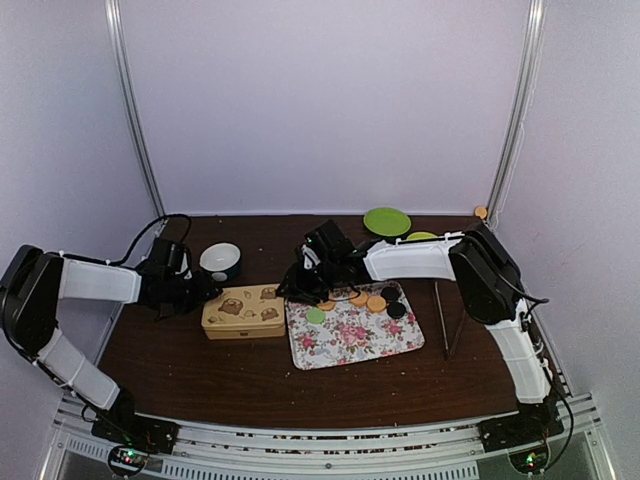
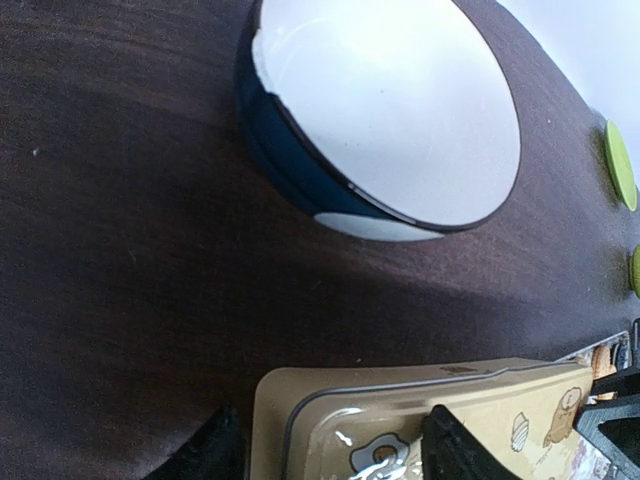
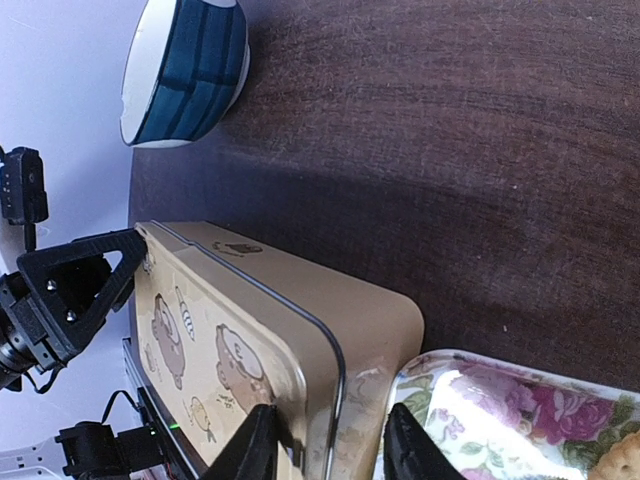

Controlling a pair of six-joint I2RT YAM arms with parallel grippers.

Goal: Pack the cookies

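The cookies lie on a floral tray: a green one, orange ones and black ones. A cream tin with bear pictures lies shut, to the left of the tray. My right gripper is at the tin's right end. In the right wrist view the gripper closes over the rim of the tin, one finger on the lid and one against the end wall beside the tray. My left gripper is open and straddles the tin's far left corner.
A blue-and-white bowl stands just behind the tin and shows in the upper middle of the left wrist view. A green plate and a yellow-green bowl are at the back right. Thin metal tongs lie right of the tray.
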